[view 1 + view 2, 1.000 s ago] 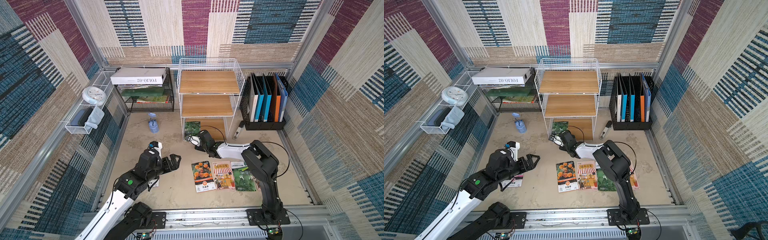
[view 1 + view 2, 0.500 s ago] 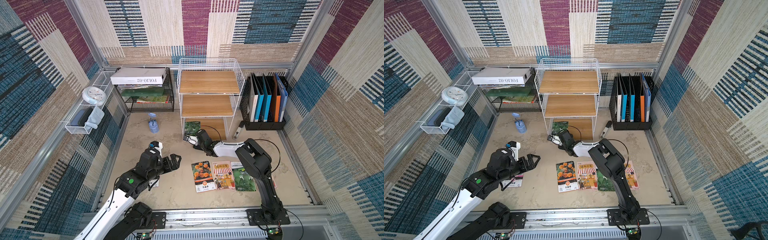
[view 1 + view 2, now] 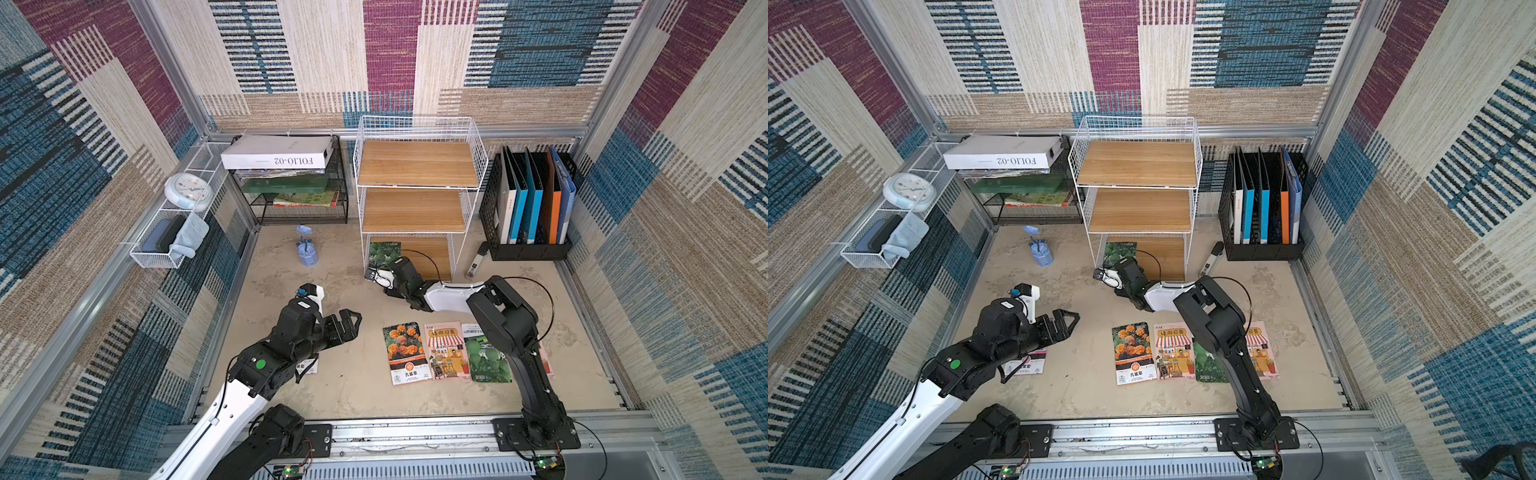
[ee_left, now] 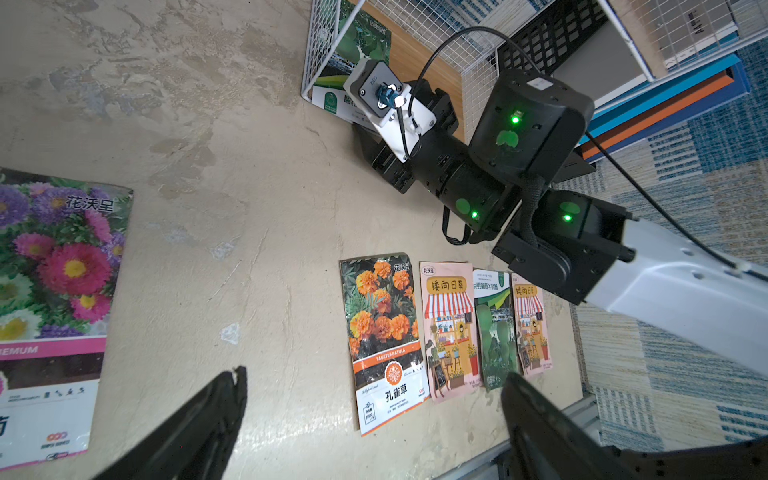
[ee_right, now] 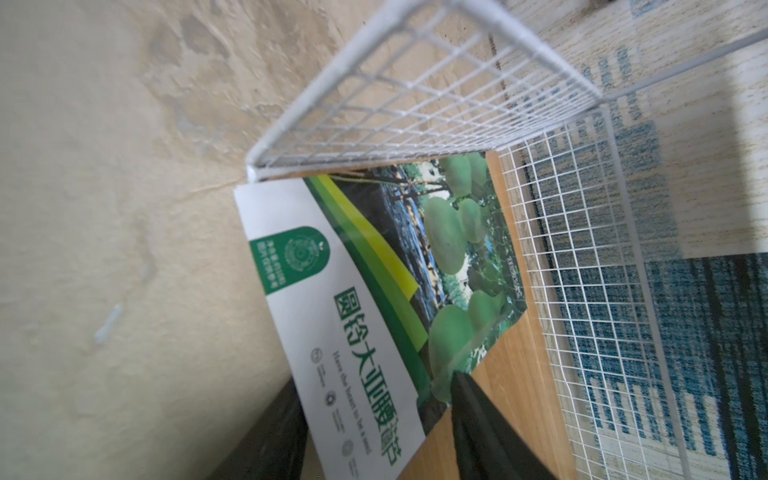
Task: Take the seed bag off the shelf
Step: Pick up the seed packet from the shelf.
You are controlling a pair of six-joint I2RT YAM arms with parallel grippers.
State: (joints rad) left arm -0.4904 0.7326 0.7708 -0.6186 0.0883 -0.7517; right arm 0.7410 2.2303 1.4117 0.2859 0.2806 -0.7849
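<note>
left gripper (image 3: 352, 324) hovers over bare floor closest to me, fingers spread wide with nothing between them. an aster seed packet (image 4: 54, 291) lies flat beside it, partly under that arm in both top views. further right there's a row of packets on the floor: the marigold packet (image 3: 405, 353), a pink shopfront packet (image 3: 445, 351) and a green packet (image 3: 486, 361). there's another pink one too, mostly hidden behind the right arm's elbow, which hangs over that row.

the right arm stretches low across the floor to the bottom tier of the shelf (image 3: 417, 164). the right gripper (image 5: 374, 419) is at the seed bag (image 5: 374, 291), with one finger on its printed face and the other tucked behind its white edge. the fingers look partly apart, but i can't tell if they're actually pinching it. the bag lies flat on the bottom board in the front left corner, its near edge poking out past the front. the wire side panel is right beside it and the middle board sits overhead. the upper two boards are bare.

further back:
- a small blue thing (image 3: 306, 249) on the floor left of the shelf
- a black-and-silver stapler-ish thing (image 3: 476, 262) by the shelf's right foot
- the black file holder (image 3: 532, 249) with binders to the right
- the black mesh rack (image 3: 299, 208) with a white folio box (image 3: 278, 153) on top
- a wire basket (image 3: 153, 257) holding a clock (image 3: 188, 192) along the left wall
</note>
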